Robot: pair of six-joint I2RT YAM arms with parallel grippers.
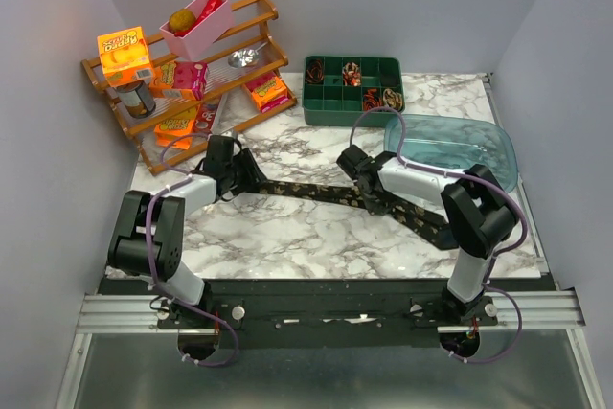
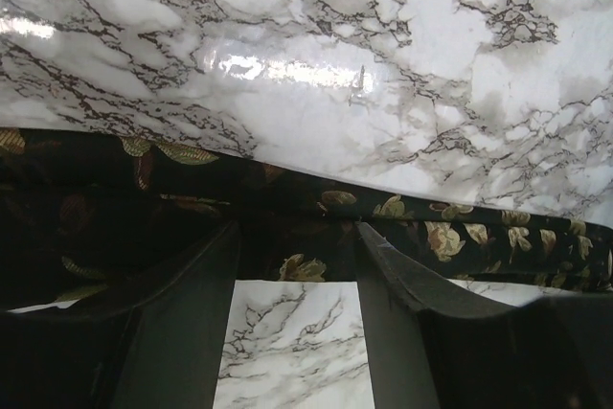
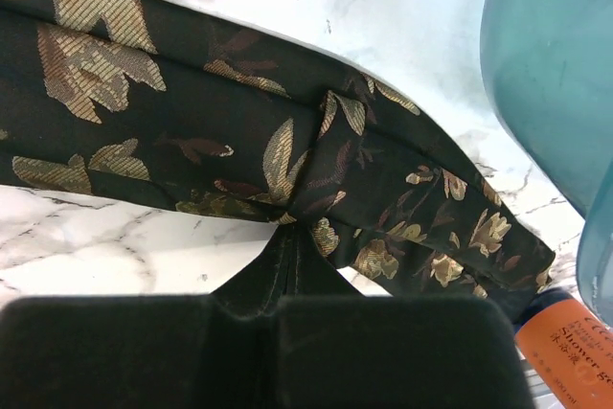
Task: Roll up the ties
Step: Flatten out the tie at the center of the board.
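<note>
One dark tie (image 1: 306, 192) with a tan-gold leaf pattern lies stretched across the marble table, from left of centre toward the right front. My left gripper (image 1: 251, 177) is at its left end. In the left wrist view the left gripper (image 2: 299, 237) stands open, its fingers (image 2: 182, 332) wide apart, and the tie (image 2: 431, 232) runs across just at the tips. My right gripper (image 1: 350, 165) is at the tie's middle. In the right wrist view the right gripper (image 3: 299, 232) is shut, pinching the near edge of the tie (image 3: 144, 112), and the fabric bunches there. Small rolled ties (image 1: 351, 72) sit in a green tray (image 1: 352, 114).
A teal plastic tub (image 1: 460, 146) stands at the right, close behind the right arm, and shows as the tub (image 3: 556, 74) in the right wrist view. An orange labelled bottle (image 3: 570, 347) lies near it. A wooden rack (image 1: 192, 83) with boxes, a can and a pink bin fills the back left.
</note>
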